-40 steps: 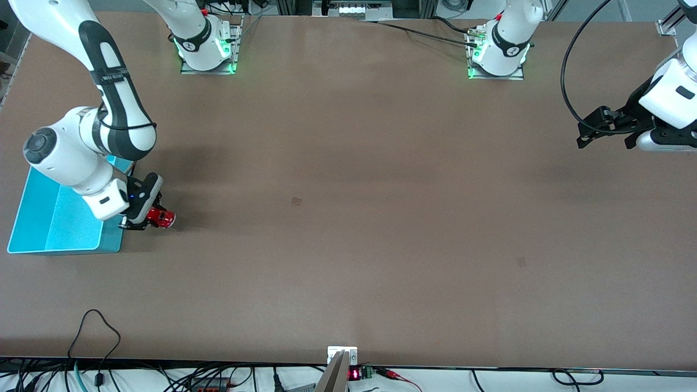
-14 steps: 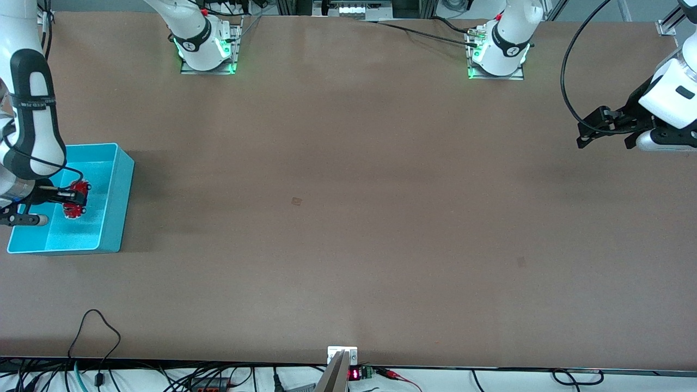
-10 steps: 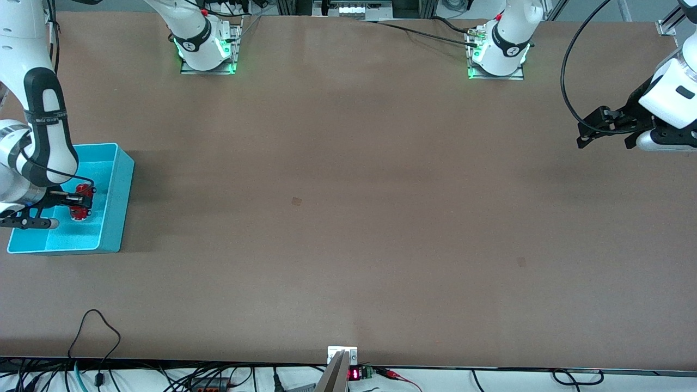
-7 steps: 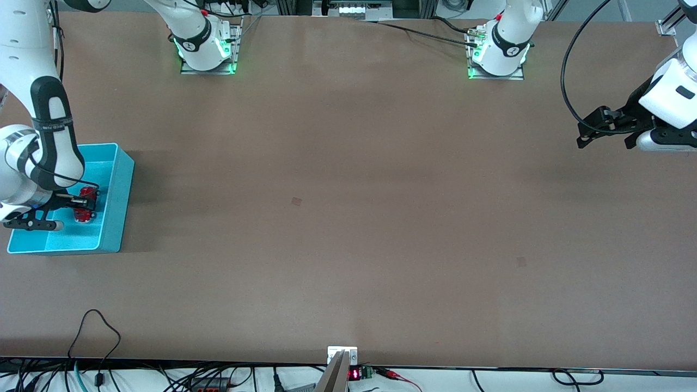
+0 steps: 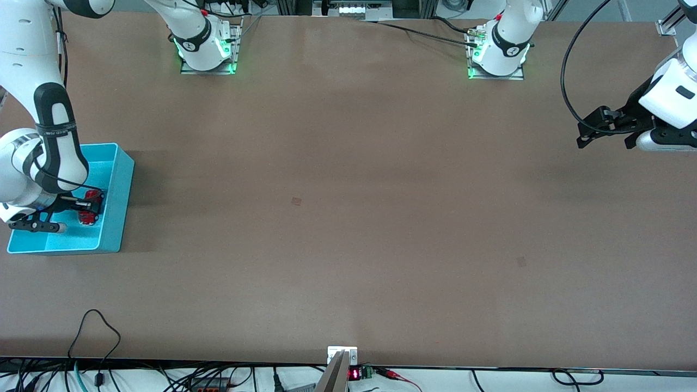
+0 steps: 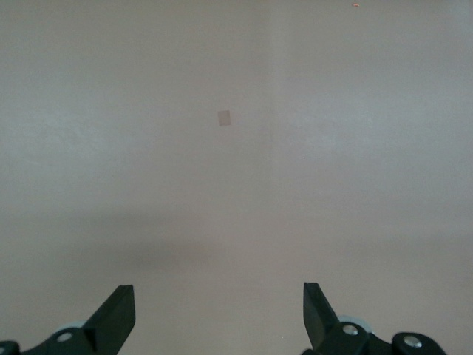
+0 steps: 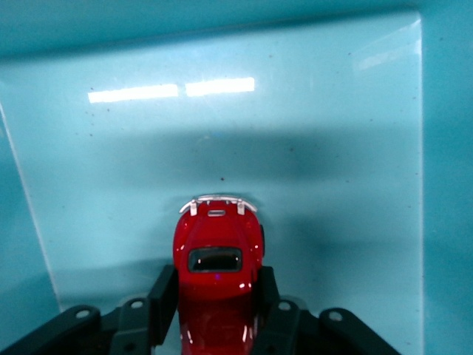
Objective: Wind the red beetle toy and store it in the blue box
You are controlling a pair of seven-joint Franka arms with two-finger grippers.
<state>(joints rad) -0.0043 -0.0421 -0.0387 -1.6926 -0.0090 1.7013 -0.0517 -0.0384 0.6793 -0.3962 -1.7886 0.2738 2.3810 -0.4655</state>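
glossy red beetle toy sits right of centre in the blue box at frame's left edge.

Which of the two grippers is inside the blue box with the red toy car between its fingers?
The right gripper: it reaches into the blue box, fingers beside the red beetle toy. The left gripper waits open over bare table.

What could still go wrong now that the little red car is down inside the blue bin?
The right gripper sits low in the blue box with its fingers flanking the red beetle toy; lifting out could drag the toy or bump a wall. If wound, the toy might roll into the box wall. The left gripper waits open.
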